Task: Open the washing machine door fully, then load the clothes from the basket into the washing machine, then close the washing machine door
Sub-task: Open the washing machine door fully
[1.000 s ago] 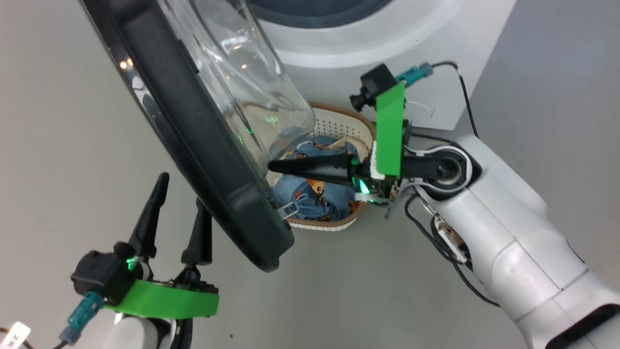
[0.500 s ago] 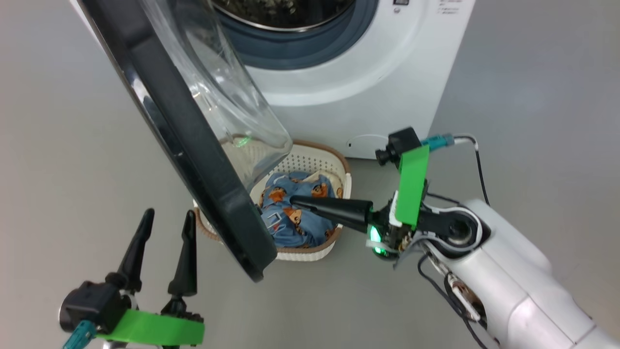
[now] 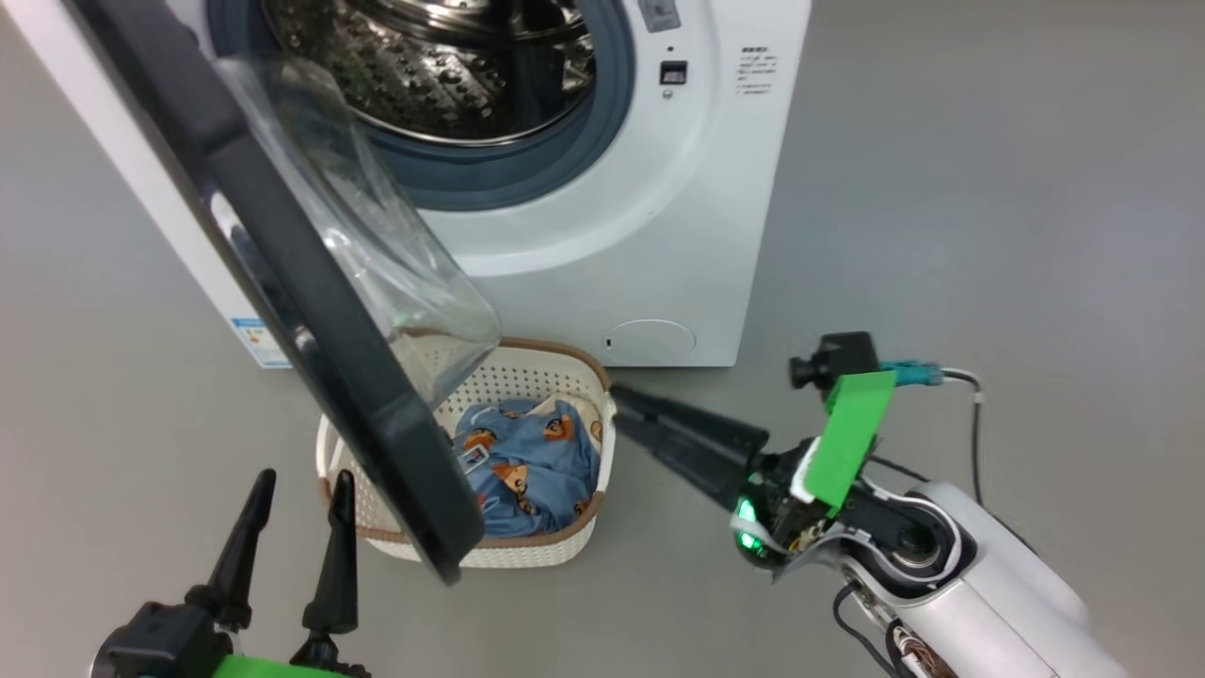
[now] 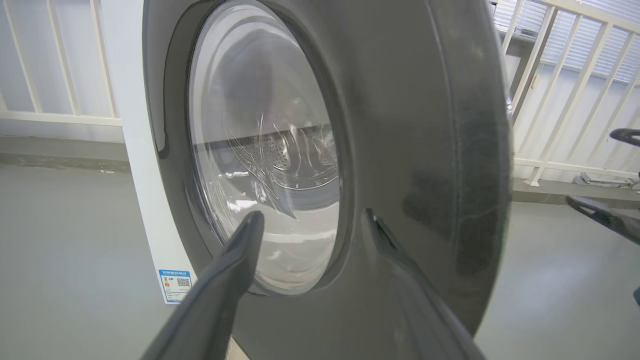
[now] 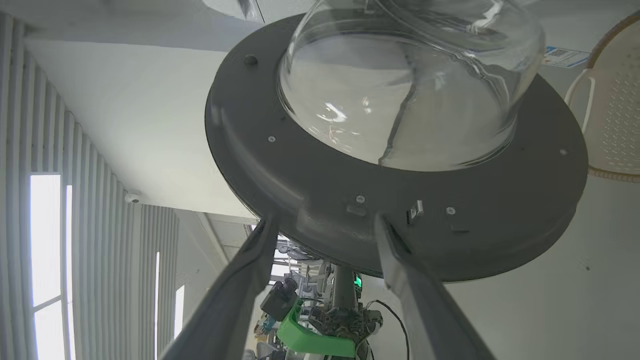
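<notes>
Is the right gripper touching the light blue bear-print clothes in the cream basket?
Apart. The head view shows the right gripper outside the cream perforated basket, whose brown rim separates its fingertips from the light blue clothes inside.

Bright even light, glare on washing machine door [image 3: 292, 292]

We see glossy black plastic and smooth clear glass on the washing machine door [image 3: 377, 414], a smooth white shell and shiny perforated steel drum [image 3: 424, 66] on the washing machine [image 3: 659, 217], soft cloth in the clothes [image 3: 527, 461], matt perforated plastic in the basket [image 3: 527, 372], over a matt grey floor [image 3: 988, 188].
</notes>
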`<state>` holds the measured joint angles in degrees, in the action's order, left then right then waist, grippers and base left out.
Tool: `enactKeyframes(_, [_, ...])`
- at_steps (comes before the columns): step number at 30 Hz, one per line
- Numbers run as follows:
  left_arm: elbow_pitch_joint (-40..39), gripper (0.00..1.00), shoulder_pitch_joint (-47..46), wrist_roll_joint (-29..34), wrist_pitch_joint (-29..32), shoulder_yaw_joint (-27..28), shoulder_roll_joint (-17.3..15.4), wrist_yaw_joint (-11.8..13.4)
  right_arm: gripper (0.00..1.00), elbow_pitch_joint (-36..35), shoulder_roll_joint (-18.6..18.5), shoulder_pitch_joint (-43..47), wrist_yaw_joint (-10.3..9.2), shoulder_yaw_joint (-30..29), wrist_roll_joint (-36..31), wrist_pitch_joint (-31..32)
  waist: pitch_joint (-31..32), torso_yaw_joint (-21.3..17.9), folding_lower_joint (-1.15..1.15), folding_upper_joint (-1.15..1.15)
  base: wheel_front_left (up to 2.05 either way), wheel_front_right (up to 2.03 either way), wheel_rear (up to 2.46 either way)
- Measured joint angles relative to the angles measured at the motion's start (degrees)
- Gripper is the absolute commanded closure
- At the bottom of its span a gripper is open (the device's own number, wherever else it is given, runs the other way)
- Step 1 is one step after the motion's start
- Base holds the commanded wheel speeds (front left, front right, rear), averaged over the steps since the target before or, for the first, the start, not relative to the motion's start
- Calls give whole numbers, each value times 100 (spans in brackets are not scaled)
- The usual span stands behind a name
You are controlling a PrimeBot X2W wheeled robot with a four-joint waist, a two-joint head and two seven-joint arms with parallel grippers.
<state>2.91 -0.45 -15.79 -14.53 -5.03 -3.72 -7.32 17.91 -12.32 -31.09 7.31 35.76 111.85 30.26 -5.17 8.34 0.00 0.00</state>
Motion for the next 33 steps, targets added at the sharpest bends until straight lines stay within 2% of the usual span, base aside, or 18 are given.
enactKeyframes(5, [-11, 0, 1, -1, 0, 38, 2, 0, 0, -227, -8, 190, 0, -319, -394, -839, 76, -140, 0, 0, 0, 0, 0])
enactKeyframes(7, [-16, 0, 1, 0, 0, 76, 3, 0, 0, -292, -14, 259, 0, -388, -665, -1177, 71, -175, 0, 0, 0, 0, 0])
enactKeyframes(9, [-16, 0, 2, 2, 0, 100, 8, 0, 0, -330, -32, 341, 0, -534, -1194, -1780, 65, -200, 1, 0, 0, 0, 0])
enactKeyframes(10, [-16, 0, 2, 2, 0, 100, 8, 0, 0, -330, -32, 341, 0, -534, -1194, -1780, 65, -200, 1, 0, 0, 0, 0])
enactKeyframes(13, [-30, 0, 21, 11, 0, 135, 9, 0, 0, -385, -86, 430, 0, -621, -1796, -2348, 82, -205, 0, 0, 0, 0, 0])
enactKeyframes(14, [-37, 0, 25, 12, 0, 157, 10, 0, 0, -374, -159, 450, 0, -615, -2303, -2760, 78, -215, 0, 0, 0, 0, 0])
enactKeyframes(16, [-45, 0, 25, 19, 0, 185, 11, 0, 0, -319, -280, 449, 0, -602, -2859, -3226, 74, -229, 1, 0, 0, 0, 0])
enactKeyframes(20, [-68, 0, 35, 23, 0, 254, 13, 0, 0, -164, -365, 449, 0, -521, -3577, -3913, 73, -275, 0, 0, 0, 0, 0])
enactKeyframes(25, [-73, 0, 66, 53, 0, 271, 24, 0, 0, 92, -490, 461, 0, -554, -4644, -4362, 65, -331, 0, 0, 0, 0, 0])
enactKeyframes(28, [-92, 0, 104, 54, 0, 283, 33, 0, 0, 102, -508, 570, 1, -767, -5314, -4452, 56, -360, 0, 0, 0, 0, 0])
enactKeyframes(33, [-114, 0, 132, 60, 0, 308, 44, 0, 0, -164, -344, 1135, 1, -1377, -6005, -4456, 61, -397, 0, 0, 0, 0, 0])
